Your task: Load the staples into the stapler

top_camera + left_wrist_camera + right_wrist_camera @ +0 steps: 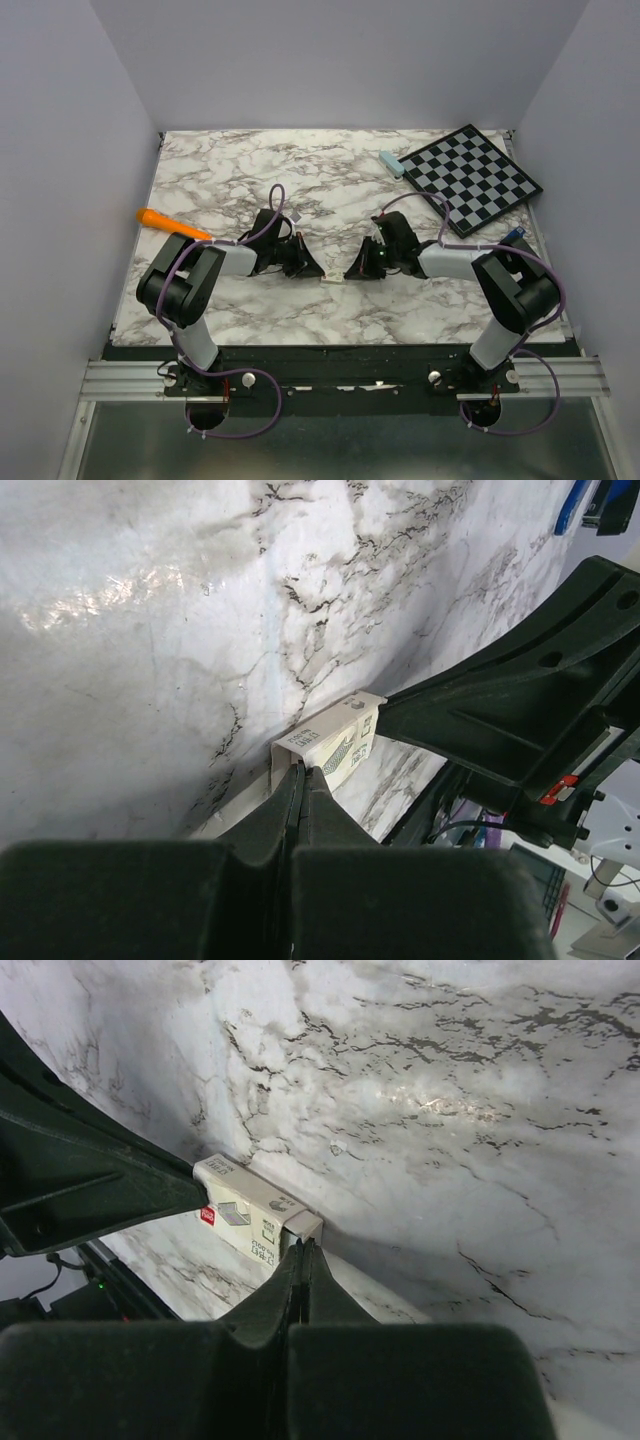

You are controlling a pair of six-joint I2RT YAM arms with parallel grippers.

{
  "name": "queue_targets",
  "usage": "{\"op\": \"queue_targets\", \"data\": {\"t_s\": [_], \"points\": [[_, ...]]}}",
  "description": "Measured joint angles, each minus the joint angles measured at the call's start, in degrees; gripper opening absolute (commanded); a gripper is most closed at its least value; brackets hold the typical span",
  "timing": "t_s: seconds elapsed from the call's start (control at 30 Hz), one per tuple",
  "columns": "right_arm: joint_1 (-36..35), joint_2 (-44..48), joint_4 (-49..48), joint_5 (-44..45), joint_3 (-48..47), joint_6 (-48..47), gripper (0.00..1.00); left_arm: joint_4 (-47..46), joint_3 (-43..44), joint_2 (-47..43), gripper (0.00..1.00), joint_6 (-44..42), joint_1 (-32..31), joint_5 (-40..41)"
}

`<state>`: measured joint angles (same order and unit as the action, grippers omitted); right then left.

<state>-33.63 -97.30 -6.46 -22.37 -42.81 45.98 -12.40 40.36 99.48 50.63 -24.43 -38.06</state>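
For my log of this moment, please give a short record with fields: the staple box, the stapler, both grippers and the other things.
staple box: middle of the marble table, between the two grippers
left gripper: shut on one end of the staple box
right gripper: shut on the opposite end
stapler: right edge, just in front of the chessboard, untouched
orange pen: left edge, apart
loading: not yet begun

Twin manipulators. The left arm (pixel 190 285) and right arm (pixel 510 290) alternate black joint housings with pale grey links, and rise from a black base plate (pixel 340 362) on an aluminium rail (pixel 130 378). Purple cables (pixel 277 205) loop along each arm and under the bases. The left gripper (pixel 316 274) and right gripper (pixel 351 272) have black, wedge-shaped fingers. A small red tab (pixel 565 783) marks the right one.
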Motion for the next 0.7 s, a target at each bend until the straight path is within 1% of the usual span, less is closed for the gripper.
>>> {"op": "queue_targets", "data": {"t_s": [0.2,0.27,0.3,0.37,0.4,0.57,0.6,0.67,0.7], "points": [[-0.2,0.2,8.7,2.3,-3.9,-3.0,0.01,-0.6,-0.1,0.0,0.03,0.0,0.0,-0.4],[-0.3,0.2,11.3,3.3,-5.2,-3.8,0.01,-1.2,-0.4,0.0,0.05,0.2,0.0,-0.7],[-0.5,0.2,12.5,3.7,-5.7,-4.1,0.01,-1.4,-0.5,0.0,0.13,0.2,0.0,-0.8],[-0.7,0.2,14.4,4.6,-6.6,-4.5,0.01,-1.7,-0.9,-0.1,0.19,0.2,0.0,-1.1],[-0.9,0.3,15.3,5.2,-6.9,-4.9,0.01,-1.7,-0.9,-0.1,0.25,0.3,0.0,-1.2],[-1.4,0.6,19.1,6.8,-8.3,-5.9,0.01,-1.7,-1.4,-0.1,0.27,0.4,0.5,-1.3],[-1.5,0.6,20.2,7.5,-8.9,-6.1,0.01,-1.7,-1.5,-0.1,0.32,0.4,0.5,-1.3],[-1.8,0.6,21.4,8.3,-9.8,-6.6,0.01,-1.7,-1.6,-0.4,0.36,0.4,0.7,-1.5],[-2.0,0.6,21.9,8.7,-10.2,-6.7,0.01,-1.9,-1.7,-0.6,0.4,0.5,0.8,-1.5]]}}
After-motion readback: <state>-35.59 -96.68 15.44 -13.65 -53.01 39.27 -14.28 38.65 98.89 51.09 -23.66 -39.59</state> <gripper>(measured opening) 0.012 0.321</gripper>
